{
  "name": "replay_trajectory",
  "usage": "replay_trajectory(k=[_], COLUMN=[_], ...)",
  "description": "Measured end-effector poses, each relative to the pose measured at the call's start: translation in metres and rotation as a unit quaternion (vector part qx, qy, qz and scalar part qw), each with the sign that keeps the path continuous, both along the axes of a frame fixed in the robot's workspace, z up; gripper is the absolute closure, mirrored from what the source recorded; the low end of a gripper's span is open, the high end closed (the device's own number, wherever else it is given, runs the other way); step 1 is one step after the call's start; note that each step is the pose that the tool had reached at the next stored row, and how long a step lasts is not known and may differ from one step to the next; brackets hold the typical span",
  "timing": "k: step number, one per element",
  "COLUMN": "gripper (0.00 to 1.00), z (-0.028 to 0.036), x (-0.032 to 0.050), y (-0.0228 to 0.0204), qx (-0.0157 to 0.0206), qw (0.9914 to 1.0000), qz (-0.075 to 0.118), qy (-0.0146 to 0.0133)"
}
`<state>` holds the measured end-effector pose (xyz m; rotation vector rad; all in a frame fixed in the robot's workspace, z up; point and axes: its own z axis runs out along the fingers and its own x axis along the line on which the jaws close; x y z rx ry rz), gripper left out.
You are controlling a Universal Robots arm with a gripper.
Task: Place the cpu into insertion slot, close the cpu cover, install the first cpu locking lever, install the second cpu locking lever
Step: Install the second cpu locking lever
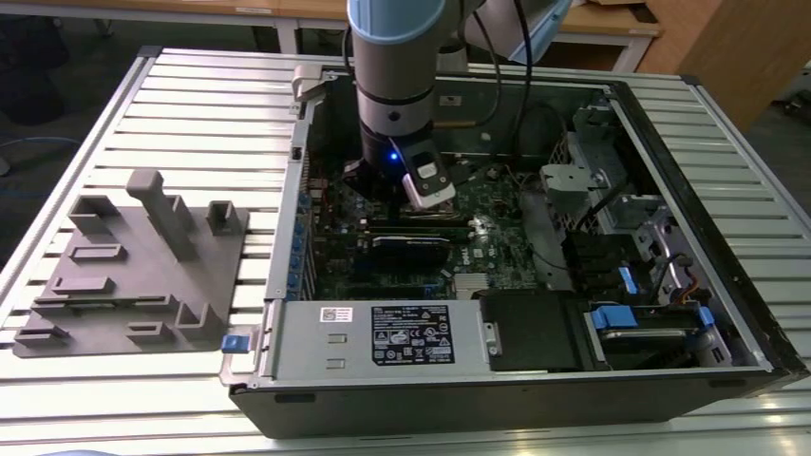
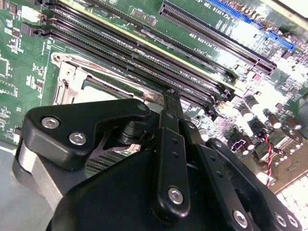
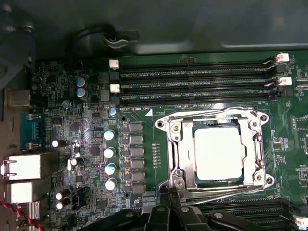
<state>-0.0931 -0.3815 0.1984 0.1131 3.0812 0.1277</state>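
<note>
Now one cpu [image 3: 217,153] seated under one closed cpu cover [image 3: 176,150]; gripper [image 3: 169,196] clenched, empty

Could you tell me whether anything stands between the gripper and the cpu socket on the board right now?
Nothing visible does. In the first wrist view the gripper sits at the edge of the insertion slot, with the cpu already seated under the closed cpu cover.

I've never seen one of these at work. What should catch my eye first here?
First, the robot arm reaching down into an open computer case on a slatted table. In the first wrist view, the bright silver cpu sits in its socket under the closed cpu cover, with the black gripper at the cover's edge.
</note>
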Motion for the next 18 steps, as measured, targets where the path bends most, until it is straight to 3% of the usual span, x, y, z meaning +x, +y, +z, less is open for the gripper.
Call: replay_trajectory(k=[11, 18], gripper=[0.89, 0.89], z=[0.0225, 0.0263], x=[0.0006, 0.0096], y=[0.0001, 0.0001], qx=[-0.0001, -0.0002], qw=[1.00000, 0.99999], qz=[0.000, 0.000], qy=[0.0001, 0.0038])
